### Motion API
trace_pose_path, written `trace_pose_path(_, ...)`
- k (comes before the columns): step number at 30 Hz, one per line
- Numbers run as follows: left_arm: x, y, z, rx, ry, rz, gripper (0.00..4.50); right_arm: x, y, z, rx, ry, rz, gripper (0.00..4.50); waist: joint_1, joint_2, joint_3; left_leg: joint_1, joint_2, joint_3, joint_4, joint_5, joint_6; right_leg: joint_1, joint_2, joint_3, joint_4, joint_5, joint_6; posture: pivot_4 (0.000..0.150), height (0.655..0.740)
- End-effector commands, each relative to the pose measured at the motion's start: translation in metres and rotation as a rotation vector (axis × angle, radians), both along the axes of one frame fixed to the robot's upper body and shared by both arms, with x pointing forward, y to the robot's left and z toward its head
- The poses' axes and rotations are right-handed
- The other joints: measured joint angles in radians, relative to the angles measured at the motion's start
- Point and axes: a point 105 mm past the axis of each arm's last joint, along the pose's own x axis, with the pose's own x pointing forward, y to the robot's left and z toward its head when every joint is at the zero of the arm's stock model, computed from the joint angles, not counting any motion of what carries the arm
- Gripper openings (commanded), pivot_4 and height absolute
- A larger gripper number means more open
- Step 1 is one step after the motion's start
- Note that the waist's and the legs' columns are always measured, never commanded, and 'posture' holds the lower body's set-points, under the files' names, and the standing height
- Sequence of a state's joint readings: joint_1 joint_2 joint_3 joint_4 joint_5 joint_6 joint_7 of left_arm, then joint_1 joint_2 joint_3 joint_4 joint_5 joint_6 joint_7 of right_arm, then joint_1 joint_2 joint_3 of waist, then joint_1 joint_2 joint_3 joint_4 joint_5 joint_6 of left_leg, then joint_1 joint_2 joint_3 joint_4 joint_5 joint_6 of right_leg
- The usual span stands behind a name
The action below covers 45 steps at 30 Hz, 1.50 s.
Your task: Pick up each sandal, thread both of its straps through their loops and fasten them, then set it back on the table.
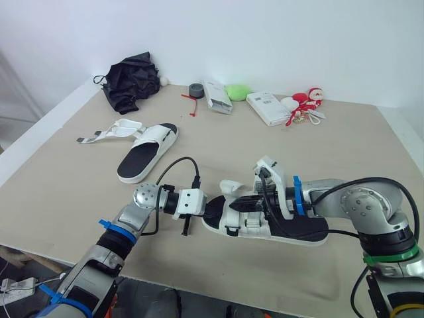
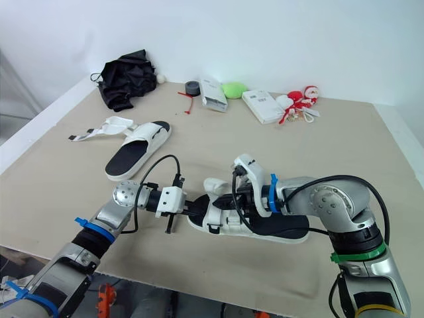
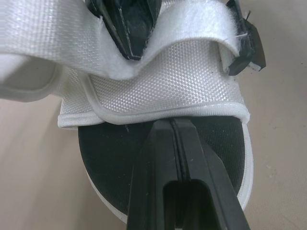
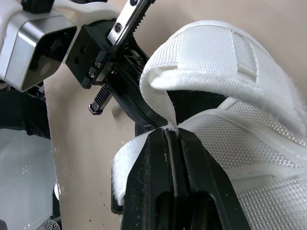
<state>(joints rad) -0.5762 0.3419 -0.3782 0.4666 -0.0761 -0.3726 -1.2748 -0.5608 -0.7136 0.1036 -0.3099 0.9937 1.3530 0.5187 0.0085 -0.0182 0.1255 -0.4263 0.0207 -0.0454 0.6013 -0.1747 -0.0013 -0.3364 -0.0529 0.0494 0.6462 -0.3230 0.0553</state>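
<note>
White strap (image 4: 206, 52) in R gripper (image 4: 172, 135); L gripper (image 3: 173, 123) at sandal (image 1: 305, 232) toe.

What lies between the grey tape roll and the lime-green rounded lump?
A white rectangular pack, lying flat; both eye views show it.

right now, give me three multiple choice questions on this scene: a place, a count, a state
1. Where is the white sandal with black footbed and loose straps? A) robot's left, farther back on the tan table B) robot's far right C) off the table
2. How many sandals are on the table? A) one B) two C) three
3. The right gripper is: A) open B) shut on a white woven strap C) shut on nothing
1 A: it lies left of and beyond the held sandal. 2 B: those two. 3 B: it pinches the strap's fold.
</note>
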Motion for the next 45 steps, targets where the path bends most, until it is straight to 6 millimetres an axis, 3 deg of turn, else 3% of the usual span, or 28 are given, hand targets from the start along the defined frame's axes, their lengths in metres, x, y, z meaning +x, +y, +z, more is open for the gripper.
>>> trace_pose_path(1, -0.019, 0.016, -0.060, 0.222, 0.169, -0.008, 0.00, -0.006, 0.003, -0.006, -0.044, -0.029, 0.040, 0.17, 0.000, 0.000, 0.000, 0.000, 0.000, 0.000, 0.000, 0.000, 0.000, 0.000, 0.000, 0.000, 0.000, 0.000, 0.000, 0.150, 0.7380)
trace_pose_path(8, -0.018, 0.016, -0.059, 0.223, 0.168, -0.010, 0.00, -0.005, 0.004, -0.006, -0.059, -0.078, 0.060, 0.17, 0.000, 0.000, 0.000, 0.000, 0.000, 0.000, 0.000, 0.000, 0.000, 0.000, 0.000, 0.000, 0.000, 0.000, 0.000, 0.150, 0.7380)
trace_pose_path(16, -0.017, 0.019, -0.059, 0.227, 0.168, -0.005, 0.00, -0.028, 0.009, 0.000, 0.031, -0.023, 0.167, 0.17, 0.000, -0.001, 0.001, 0.000, 0.000, 0.000, 0.000, 0.000, 0.000, 0.000, 0.000, -0.001, 0.000, 0.000, 0.000, 0.150, 0.7380)
trace_pose_path(19, -0.017, 0.019, -0.059, 0.226, 0.167, -0.004, 0.00, -0.033, 0.010, -0.004, 0.016, -0.016, 0.185, 0.91, 0.000, -0.001, 0.001, 0.000, 0.000, 0.000, 0.000, 0.000, 0.000, 0.000, 0.000, -0.001, 0.000, 0.000, 0.000, 0.150, 0.7380)
trace_pose_path(25, -0.017, 0.018, -0.059, 0.226, 0.167, -0.005, 0.00, -0.029, 0.005, -0.007, -0.009, -0.019, 0.160, 3.88, 0.000, -0.002, 0.001, 0.000, 0.000, 0.000, 0.000, 0.000, 0.000, 0.000, 0.000, -0.001, 0.000, 0.000, 0.000, 0.150, 0.7380)
trace_pose_path(27, -0.017, 0.018, -0.059, 0.227, 0.167, -0.006, 0.00, -0.023, 0.002, 0.007, 0.022, -0.028, 0.145, 4.37, 0.000, -0.002, 0.001, 0.000, 0.000, 0.000, 0.000, 0.000, -0.001, 0.000, 0.000, -0.001, 0.000, 0.000, 0.000, 0.150, 0.7380)
trace_pose_path(32, -0.017, 0.017, -0.060, 0.226, 0.167, -0.007, 0.00, -0.020, -0.017, 0.055, 0.176, -0.083, 0.118, 4.37, 0.000, -0.002, 0.004, 0.000, 0.000, -0.001, 0.000, 0.001, -0.002, 0.000, 0.000, -0.001, 0.000, 0.001, -0.001, 0.150, 0.7380)
trace_pose_path(34, -0.017, 0.017, -0.060, 0.226, 0.168, -0.007, 0.00, -0.035, -0.023, 0.070, 0.231, -0.104, 0.156, 4.37, 0.001, -0.002, 0.004, 0.000, 0.000, 0.000, 0.000, 0.001, -0.002, 0.001, -0.001, -0.001, 0.000, 0.000, -0.001, 0.150, 0.7380)
trace_pose_path(36, -0.018, 0.017, -0.061, 0.227, 0.168, -0.009, 0.00, -0.055, -0.025, 0.073, 0.240, -0.101, 0.211, 4.37, 0.001, -0.002, 0.004, 0.000, 0.000, 0.000, 0.000, 0.001, -0.002, 0.001, -0.001, -0.001, 0.000, 0.000, 0.000, 0.150, 0.7380)
trace_pose_path(40, -0.018, 0.017, -0.061, 0.227, 0.168, -0.013, 0.00, -0.094, -0.022, 0.037, 0.138, 0.006, 0.237, 4.37, 0.004, -0.002, 0.004, -0.001, 0.000, 0.000, 0.000, 0.001, -0.002, 0.003, 0.000, -0.004, 0.000, 0.000, 0.000, 0.150, 0.7380)
trace_pose_path(42, -0.018, 0.017, -0.061, 0.230, 0.167, -0.018, 0.00, -0.102, -0.019, 0.013, 0.080, 0.049, 0.193, 4.37, 0.003, -0.002, 0.004, -0.001, 0.000, 0.000, 0.000, 0.001, -0.002, 0.002, 0.000, -0.004, 0.000, 0.000, 0.000, 0.150, 0.7380)
trace_pose_path(45, -0.018, 0.016, -0.061, 0.233, 0.165, -0.030, 0.00, -0.102, -0.014, -0.002, 0.042, 0.035, 0.143, 4.37, 0.001, -0.002, 0.006, 0.000, 0.000, 0.000, 0.001, 0.001, -0.002, 0.001, 0.000, -0.003, 0.000, -0.001, 0.001, 0.150, 0.7380)
